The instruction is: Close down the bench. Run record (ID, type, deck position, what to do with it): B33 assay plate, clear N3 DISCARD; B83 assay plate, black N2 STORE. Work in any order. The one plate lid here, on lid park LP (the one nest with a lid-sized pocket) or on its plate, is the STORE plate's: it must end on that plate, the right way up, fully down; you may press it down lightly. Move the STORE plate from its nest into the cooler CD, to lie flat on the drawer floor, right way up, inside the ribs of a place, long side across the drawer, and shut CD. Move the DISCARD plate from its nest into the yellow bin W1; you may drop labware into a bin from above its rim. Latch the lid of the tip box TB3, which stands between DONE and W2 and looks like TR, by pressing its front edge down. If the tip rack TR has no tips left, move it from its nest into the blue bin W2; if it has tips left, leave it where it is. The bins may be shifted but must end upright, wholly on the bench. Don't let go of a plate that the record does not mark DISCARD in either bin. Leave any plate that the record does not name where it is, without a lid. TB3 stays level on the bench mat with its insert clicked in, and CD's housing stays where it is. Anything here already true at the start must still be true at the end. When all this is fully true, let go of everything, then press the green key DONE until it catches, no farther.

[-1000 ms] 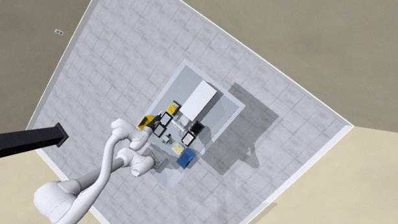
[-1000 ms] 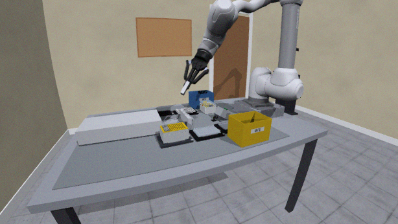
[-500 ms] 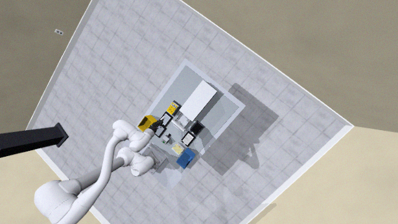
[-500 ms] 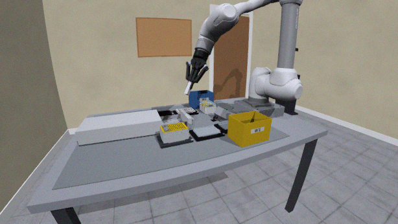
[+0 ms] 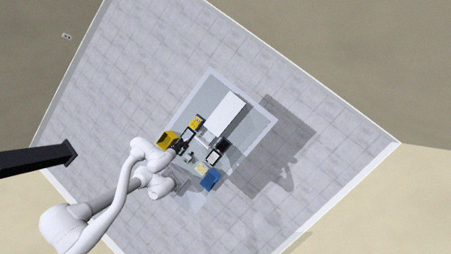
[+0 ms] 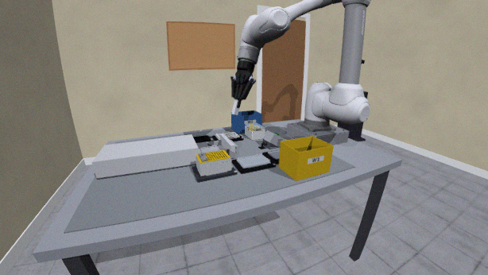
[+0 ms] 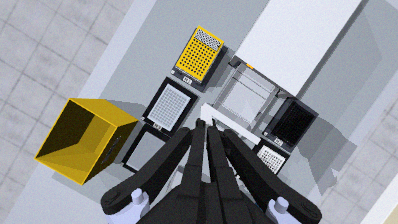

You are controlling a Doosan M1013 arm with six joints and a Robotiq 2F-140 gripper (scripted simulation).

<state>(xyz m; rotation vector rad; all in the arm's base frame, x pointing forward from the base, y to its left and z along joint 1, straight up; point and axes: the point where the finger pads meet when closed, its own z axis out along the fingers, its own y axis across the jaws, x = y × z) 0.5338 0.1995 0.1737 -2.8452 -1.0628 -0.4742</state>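
My gripper (image 6: 238, 104) (image 7: 205, 113) is shut, nothing visible held, and points down above the bench near the cooler drawer's white front (image 7: 232, 125). The drawer (image 7: 245, 92) stands open; no plate shows in it. The black plate (image 7: 292, 122) (image 5: 222, 144) sits in a nest beside it. A white plate with dark wells (image 7: 272, 156) (image 5: 213, 157) is partly hidden by my fingers. A pale plate (image 7: 170, 106) (image 6: 252, 160) sits between the tip rack (image 7: 199, 57) (image 6: 213, 156) and a nest with a smooth grey surface (image 7: 146, 151); whether that is the lid is unclear. The rack shows a grey patch at one end.
The yellow bin W1 (image 5: 167, 139) (image 6: 294, 164) stands upright at the bench edge. The blue bin W2 (image 5: 210, 180) (image 6: 239, 121) stands by TB3 (image 5: 201, 168) (image 6: 255, 132), whose lid state is unclear. DONE (image 5: 187, 158) is a small box with green. The long white cooler housing (image 5: 224, 114) (image 7: 300, 40) flanks the nests.
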